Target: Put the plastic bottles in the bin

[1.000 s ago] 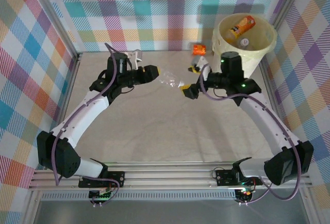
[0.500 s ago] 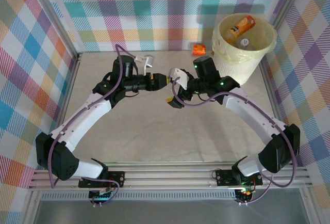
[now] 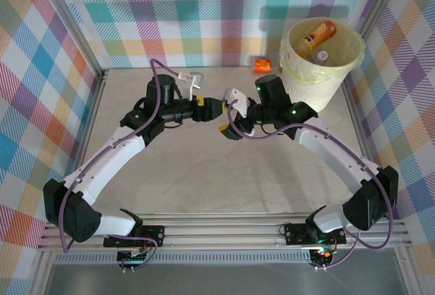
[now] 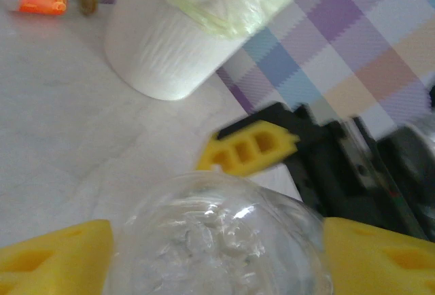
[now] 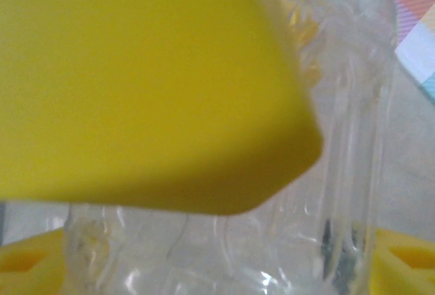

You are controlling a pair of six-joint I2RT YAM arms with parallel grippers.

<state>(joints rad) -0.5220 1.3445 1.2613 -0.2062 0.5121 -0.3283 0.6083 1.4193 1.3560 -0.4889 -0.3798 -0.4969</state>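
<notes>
a clear crushed plastic bottle (image 4: 217, 240) is held up off the table, left of the round white bin (image 3: 314, 91) lined with a pale yellow bag. inside the bin lie an orange bottle (image 3: 318, 35) and a white-capped bottle (image 3: 321, 56). an orange-labelled bottle (image 3: 262, 64) lies on its side just beside the bin.

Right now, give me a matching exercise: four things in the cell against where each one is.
Things:
1. clear bottle
2. orange bottle
3. red-label bottle
4. bin

Places:
A. lying on the table, left of the bin
B. far right corner of the table
C. inside the bin
D. between the two arms' fingers

Pairs: 1-D, 2-C, 3-A, 4-B
</notes>
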